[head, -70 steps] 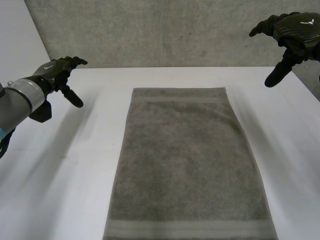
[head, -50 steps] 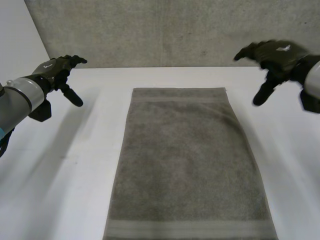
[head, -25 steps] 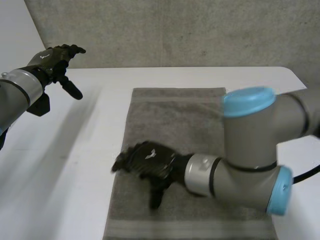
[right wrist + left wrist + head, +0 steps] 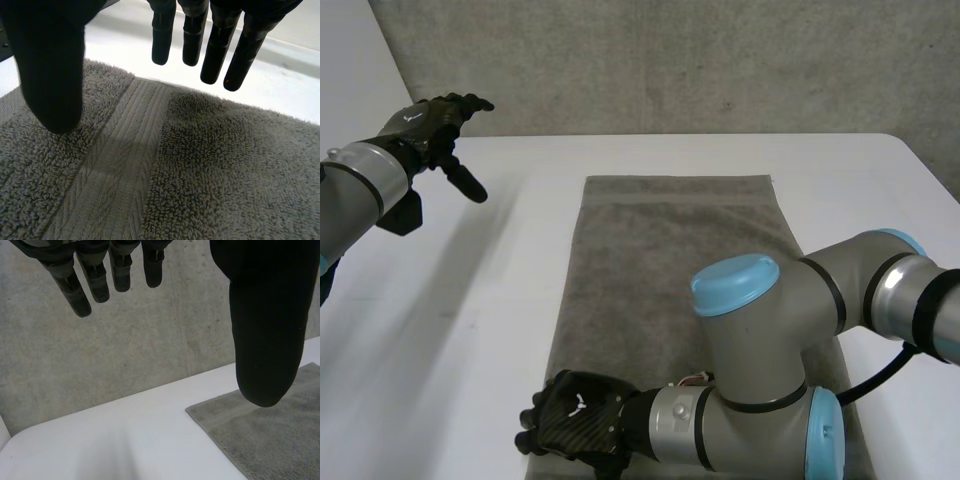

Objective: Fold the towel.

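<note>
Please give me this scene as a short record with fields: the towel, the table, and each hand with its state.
towel: grey, spread flat, unfolded
table: white, under the towel
left hand: open, in the air off the towel's far left corner, apart from it
right hand: open, fingers straight, above the towel's near left corner
fold: not yet begun

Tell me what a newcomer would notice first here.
The big right arm bends across the grey towel, its right hand open above the towel's near left corner. The left hand hangs open over the far left of the white table, apart from the towel.
</note>
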